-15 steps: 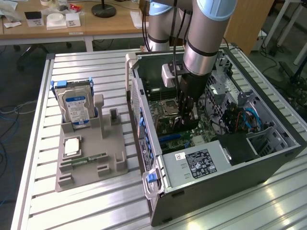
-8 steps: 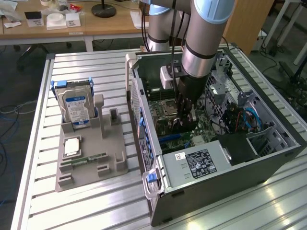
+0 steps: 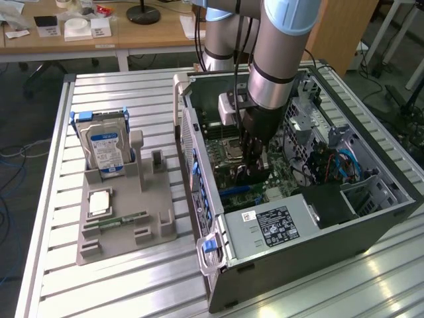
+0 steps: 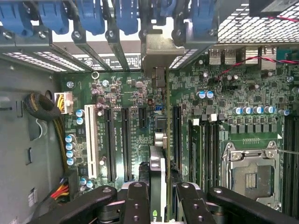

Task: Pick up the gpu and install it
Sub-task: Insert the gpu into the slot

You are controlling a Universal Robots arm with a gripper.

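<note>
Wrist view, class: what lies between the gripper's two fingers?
The gpu, seen edge-on, lies between the gripper's fingers, standing over the motherboard's slots, as the wrist view shows.

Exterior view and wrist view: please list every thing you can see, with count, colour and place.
computer case: one, dark grey, open, on the exterior view's right.
motherboard: one, green, inside the case.
gpu: one, held edge-on between the fingers, over the motherboard slots.
power supply: one, grey with label, near end of the case.
parts holder: one, grey, on the exterior view's left.
hard drive: one, silver with blue label, upright in the holder.
RAM stick: one, green, lying in the holder.
table: one, slatted metal.
gripper: one, black, shut on the gpu.
</note>
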